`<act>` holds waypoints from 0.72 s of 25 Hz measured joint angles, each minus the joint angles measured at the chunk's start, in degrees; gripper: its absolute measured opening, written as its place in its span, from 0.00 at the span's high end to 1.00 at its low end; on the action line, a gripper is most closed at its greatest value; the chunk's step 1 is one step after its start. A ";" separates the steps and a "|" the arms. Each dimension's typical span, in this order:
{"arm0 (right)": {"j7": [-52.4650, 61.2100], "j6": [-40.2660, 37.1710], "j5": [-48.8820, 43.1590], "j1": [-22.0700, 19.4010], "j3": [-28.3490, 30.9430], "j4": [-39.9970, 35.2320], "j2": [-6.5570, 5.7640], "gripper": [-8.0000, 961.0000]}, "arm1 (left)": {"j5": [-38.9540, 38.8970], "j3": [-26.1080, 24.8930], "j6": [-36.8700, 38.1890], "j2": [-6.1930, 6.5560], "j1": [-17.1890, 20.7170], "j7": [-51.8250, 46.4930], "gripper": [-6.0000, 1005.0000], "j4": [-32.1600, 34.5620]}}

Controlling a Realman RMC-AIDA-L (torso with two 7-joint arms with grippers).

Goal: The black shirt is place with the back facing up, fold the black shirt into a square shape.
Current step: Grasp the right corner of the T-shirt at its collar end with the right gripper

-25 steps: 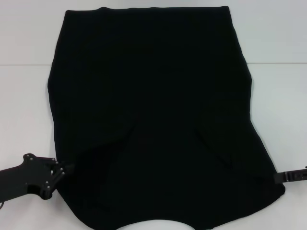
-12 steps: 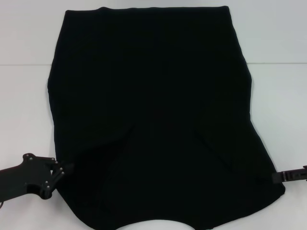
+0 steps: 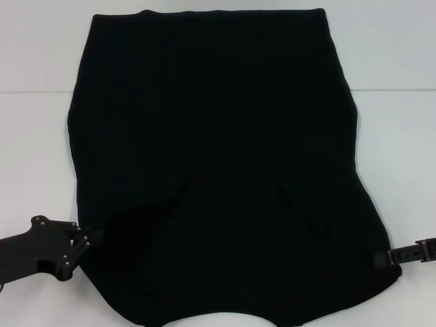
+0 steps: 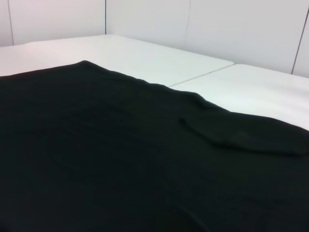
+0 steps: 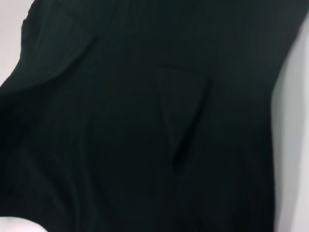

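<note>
The black shirt (image 3: 214, 163) is spread flat on the white counter (image 3: 34, 136), sleeves tucked in. Left gripper (image 3: 92, 238) and right gripper (image 3: 381, 259) are parked at its near corners; the left jaws are shut, the right jaws can't be made out.

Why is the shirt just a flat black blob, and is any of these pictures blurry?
Head view: the shirt is so dark that its folds barely show against the bright white table. Left wrist view: sharp enough to show a fold ridge. Right wrist view: soft and smeared, with several faint creases visible.
</note>
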 joint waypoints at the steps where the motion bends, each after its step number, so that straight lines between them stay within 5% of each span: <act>1: 0.01 -0.25 -0.13 0.30 0.00 0.01 0.20 0.27 | 0.00 0.01 0.00 0.00 0.00 -0.01 0.98 0.00; 15: 1.83 -1.99 -4.25 3.29 0.32 -0.90 2.12 0.28 | -0.16 -0.09 -0.51 -0.03 -0.09 -0.09 0.98 0.13; 18: 1.89 -2.78 -4.24 3.40 0.12 -1.23 1.98 0.37 | -0.19 -0.08 -0.51 -0.03 -0.12 -0.09 0.98 0.17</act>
